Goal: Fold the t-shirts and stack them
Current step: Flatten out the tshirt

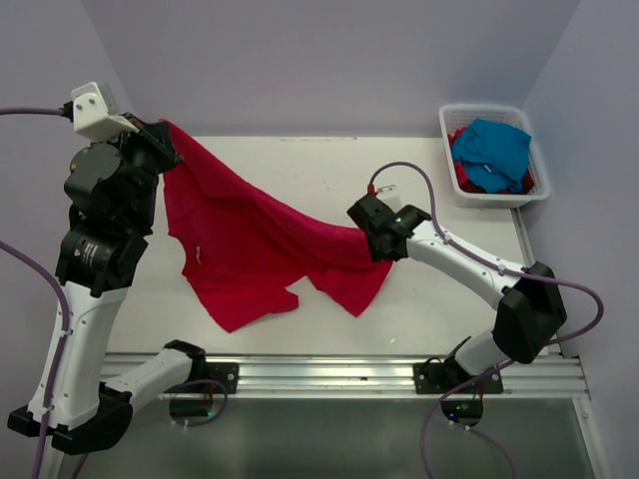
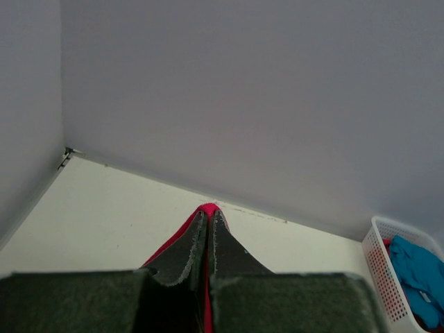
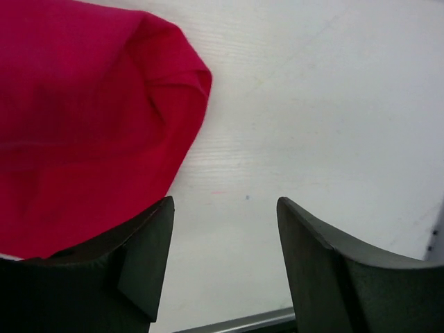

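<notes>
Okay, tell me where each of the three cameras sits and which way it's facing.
Top external: above and behind the arms, looking down at the table; both arms show.
Left wrist: on the left arm, facing the back wall; left hand shut on the red shirt.
Right wrist: on the right arm, facing down at the table; right hand open.
Shared: red shirt in all three; basket in top and left wrist.

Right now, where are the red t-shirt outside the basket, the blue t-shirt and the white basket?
red t-shirt [image 1: 250,244]: top external view, middle of the cloth.
blue t-shirt [image 1: 494,150]: top external view, its upper fold.
white basket [image 1: 479,109]: top external view, its far rim.
</notes>
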`<state>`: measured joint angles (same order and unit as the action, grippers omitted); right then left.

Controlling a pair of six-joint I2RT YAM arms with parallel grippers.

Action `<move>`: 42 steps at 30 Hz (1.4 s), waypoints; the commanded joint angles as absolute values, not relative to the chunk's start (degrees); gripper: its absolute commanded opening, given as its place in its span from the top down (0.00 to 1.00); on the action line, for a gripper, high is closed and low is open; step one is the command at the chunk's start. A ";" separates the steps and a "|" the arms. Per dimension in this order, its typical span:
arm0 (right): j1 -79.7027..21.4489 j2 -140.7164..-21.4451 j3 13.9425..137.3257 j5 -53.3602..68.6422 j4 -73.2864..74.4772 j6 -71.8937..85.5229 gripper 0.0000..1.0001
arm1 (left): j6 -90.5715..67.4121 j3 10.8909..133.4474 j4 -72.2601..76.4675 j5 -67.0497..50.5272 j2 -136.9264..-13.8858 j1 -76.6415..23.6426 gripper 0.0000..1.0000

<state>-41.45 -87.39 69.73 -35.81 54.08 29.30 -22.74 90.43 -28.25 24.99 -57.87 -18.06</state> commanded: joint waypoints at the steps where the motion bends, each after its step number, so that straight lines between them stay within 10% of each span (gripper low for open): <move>1: -41.40 -81.05 66.64 -23.86 44.78 26.90 0.36 | -21.18 92.46 -26.98 25.93 -58.01 -17.75 1.00; 10: -41.48 -72.85 54.15 7.73 28.58 28.13 0.42 | -22.15 92.20 -26.63 24.79 -58.53 -17.75 1.00; 31: -41.31 -101.50 72.24 -10.81 28.39 24.08 0.65 | -25.14 85.17 -27.25 22.15 -54.58 -17.75 1.00; 42: -41.40 -94.67 64.36 -7.83 27.51 25.93 0.73 | -24.52 84.82 -27.95 23.12 -53.35 -17.75 1.00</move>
